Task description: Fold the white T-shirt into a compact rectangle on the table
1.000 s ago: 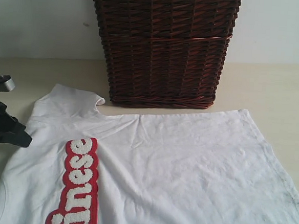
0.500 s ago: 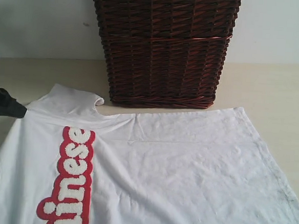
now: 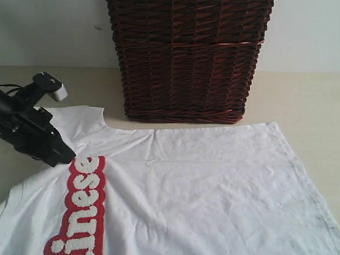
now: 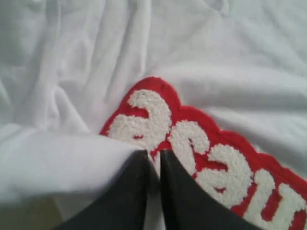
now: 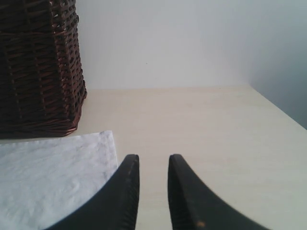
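White T-shirt [image 3: 212, 189], red band [image 3: 83, 206], white letters; dark brown wicker basket [image 3: 187, 53]; cream table [image 3: 312, 102].

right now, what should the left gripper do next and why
Probably let go of the pinched cloth and take a new grip on the white T-shirt: the left gripper looks closed on a fold beside the red letter band, and that side lies only partly folded in.

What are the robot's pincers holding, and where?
The left pincer pinches the white cotton T-shirt by a fold beside its red letter band; the right pincer holds nothing.
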Available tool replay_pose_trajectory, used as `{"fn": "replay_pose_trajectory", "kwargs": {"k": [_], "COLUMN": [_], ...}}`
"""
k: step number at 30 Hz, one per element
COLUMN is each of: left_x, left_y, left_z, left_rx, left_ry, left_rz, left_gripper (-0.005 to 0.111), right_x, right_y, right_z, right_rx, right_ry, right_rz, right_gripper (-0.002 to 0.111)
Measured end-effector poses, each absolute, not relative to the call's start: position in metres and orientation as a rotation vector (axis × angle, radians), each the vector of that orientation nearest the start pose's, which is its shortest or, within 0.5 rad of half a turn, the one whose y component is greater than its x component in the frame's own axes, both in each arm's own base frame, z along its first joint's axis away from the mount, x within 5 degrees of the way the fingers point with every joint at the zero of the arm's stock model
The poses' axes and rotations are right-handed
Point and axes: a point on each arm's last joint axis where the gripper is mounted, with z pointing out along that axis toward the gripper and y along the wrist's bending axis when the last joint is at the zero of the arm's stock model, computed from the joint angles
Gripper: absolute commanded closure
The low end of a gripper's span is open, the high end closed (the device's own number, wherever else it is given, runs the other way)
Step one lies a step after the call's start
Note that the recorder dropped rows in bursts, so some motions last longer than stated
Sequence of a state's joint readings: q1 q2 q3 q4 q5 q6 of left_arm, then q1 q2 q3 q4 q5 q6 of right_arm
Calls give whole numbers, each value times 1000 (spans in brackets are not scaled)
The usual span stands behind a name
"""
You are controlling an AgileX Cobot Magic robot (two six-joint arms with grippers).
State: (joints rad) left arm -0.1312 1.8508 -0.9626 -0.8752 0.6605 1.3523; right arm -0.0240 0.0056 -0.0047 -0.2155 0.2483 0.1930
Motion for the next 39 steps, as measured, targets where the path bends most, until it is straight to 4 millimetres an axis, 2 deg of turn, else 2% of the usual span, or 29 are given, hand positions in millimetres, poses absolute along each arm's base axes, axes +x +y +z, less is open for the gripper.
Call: {"fn": "replay_pose_trajectory", "kwargs": {"k": [4,6,12,19,25,28,31,34,39], "left_x": [322,323,333,333,319,300,286,286,283], "left_y": [-97,-96,-86,-44,9,27,20,10,7], "left_z": [136,135,141,161,145,130,120,119,113], "left_rx": [1079,1071,902,627,395,375,423,325,276], "left_ry": [2459,2457,2466,2534,2636,2687,2699,2645,2648], "left_rz": [-518,-492,-381,-449,-430,-421,-524,-704,-769], "left_gripper": [50,44,44,45,45,45,45,45,45], "right_x": [55,55,55,55,55,55,55,55,55], "right_y": [-6,-6,-6,-6,-6,-6,-6,-6,-6], "right_z": [192,192,192,192,192,192,192,192,192], "right_rx": [46,46,46,46,46,46,46,46,46], "right_ry": [1727,1727,1727,1727,1727,1727,1727,1727,1727], "right_rz": [-75,-75,-75,-75,-75,-75,-75,-75,-75], "right_gripper": [85,85,85,85,85,85,85,85,85]}}
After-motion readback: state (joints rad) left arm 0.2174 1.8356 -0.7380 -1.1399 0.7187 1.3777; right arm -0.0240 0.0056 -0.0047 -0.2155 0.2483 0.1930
